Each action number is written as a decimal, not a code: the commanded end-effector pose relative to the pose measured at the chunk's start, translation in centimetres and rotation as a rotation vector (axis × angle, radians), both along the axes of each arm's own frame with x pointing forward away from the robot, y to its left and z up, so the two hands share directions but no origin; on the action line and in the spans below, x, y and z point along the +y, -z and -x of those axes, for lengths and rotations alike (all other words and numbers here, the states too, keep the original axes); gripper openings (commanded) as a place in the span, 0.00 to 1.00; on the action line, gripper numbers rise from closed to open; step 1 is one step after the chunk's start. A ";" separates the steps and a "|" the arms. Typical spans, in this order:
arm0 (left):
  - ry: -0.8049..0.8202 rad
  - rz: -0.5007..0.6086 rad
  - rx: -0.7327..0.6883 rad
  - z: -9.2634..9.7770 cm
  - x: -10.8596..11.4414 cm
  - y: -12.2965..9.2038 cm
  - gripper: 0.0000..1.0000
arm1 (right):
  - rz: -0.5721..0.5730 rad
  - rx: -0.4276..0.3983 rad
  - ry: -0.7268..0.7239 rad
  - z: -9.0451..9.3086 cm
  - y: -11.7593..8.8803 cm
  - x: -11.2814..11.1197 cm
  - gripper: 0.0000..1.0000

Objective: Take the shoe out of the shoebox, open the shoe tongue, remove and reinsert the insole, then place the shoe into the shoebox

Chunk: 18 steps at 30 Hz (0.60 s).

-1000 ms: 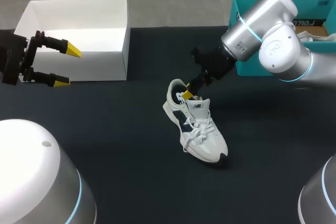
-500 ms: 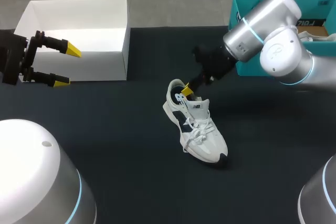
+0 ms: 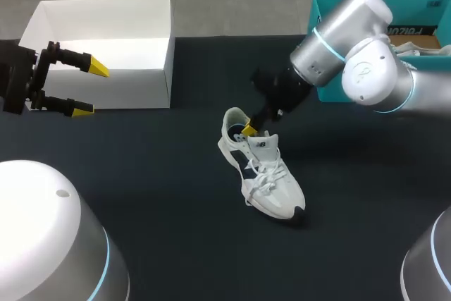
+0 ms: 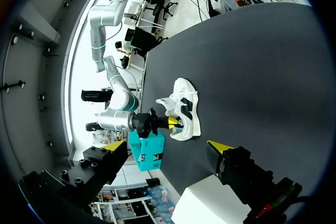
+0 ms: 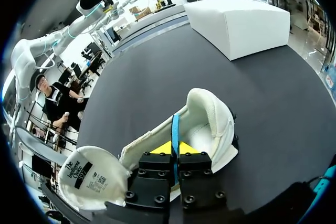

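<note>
The right hand (image 5: 174, 148) pinches the blue insole (image 5: 175, 125) inside the shoe (image 3: 271, 181) mid-counter (image 3: 141, 174). At nine o'clock, the left hand (image 3: 91, 90) gapes empty.

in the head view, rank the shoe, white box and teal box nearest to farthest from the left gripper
1. white box, right beside the left gripper on the table's left side
2. shoe, lying mid-table
3. teal box, at the far right corner
</note>
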<state>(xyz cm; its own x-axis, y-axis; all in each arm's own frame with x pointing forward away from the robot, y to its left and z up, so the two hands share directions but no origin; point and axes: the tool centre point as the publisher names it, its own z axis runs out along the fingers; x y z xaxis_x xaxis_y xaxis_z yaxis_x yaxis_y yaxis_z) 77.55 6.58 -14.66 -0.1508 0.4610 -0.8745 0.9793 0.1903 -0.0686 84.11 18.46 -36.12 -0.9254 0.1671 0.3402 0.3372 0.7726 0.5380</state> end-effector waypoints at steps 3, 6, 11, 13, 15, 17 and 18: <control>0.000 -0.004 0.002 0.0 0.0 0.0 1.00 | 0.047 0.000 -0.023 0.3 0.6 0.5 0.00; 0.000 -0.004 0.002 0.0 0.0 0.0 1.00 | 0.054 0.001 -0.027 0.4 0.8 0.2 0.00; 0.000 -0.004 0.002 0.0 0.0 0.0 1.00 | 0.055 -0.013 -0.018 0.4 0.5 -0.1 0.60; 0.000 -0.004 0.002 0.0 0.0 0.0 1.00 | 0.051 -0.023 -0.010 0.4 0.1 -0.2 0.85; 0.000 -0.004 0.002 0.0 0.0 0.0 1.00 | 0.050 -0.030 -0.008 0.4 -0.1 -0.2 1.00; 0.000 -0.004 0.002 0.0 0.0 0.0 1.00 | 0.052 -0.038 -0.008 0.5 -0.4 -0.1 1.00; 0.000 -0.004 0.002 0.0 0.0 0.0 1.00 | 0.053 -0.046 -0.011 0.6 -0.6 0.0 1.00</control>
<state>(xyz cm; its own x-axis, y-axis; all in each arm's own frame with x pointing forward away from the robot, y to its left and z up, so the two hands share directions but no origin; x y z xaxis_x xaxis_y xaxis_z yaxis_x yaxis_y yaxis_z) 77.55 6.58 -14.66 -0.1508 0.4610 -0.8745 0.9793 0.1903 -0.0686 84.11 18.54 -36.02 -0.9388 0.1668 0.3014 0.3068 0.8028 0.5113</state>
